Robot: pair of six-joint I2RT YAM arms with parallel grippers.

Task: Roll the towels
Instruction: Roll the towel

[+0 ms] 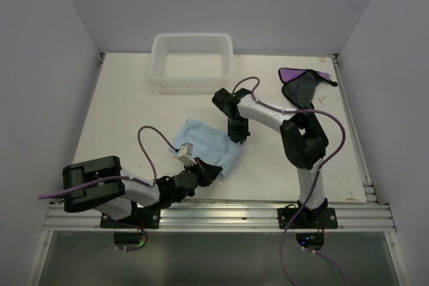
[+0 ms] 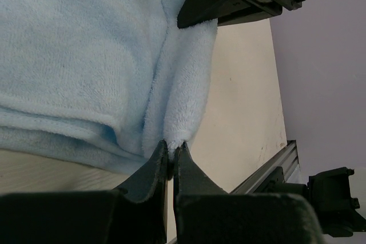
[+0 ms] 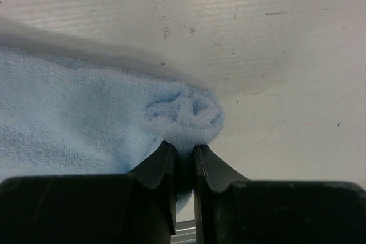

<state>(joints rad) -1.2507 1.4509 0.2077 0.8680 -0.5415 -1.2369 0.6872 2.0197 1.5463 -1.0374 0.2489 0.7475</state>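
Both pairs of jaws are pinching the light blue towel [image 1: 198,142]. The left jaws are pressing almost together on one end of a narrow rolled edge. The right jaws are nipping the other end, where the cloth is curling into a small spiral just ahead of their tips (the right wrist view is showing it end-on). The roll is stretching between the two pairs, and the flat remainder is lying on the table [image 1: 127,112] to one side of them. Rolling this first towel seems to be under way, only a turn or so in. The next move is probably asking both arms to turn the roll over together, evenly, so it is not coning. The purple towel [image 1: 300,86] is lying crumpled well beyond the right jaws, not yet rolled.
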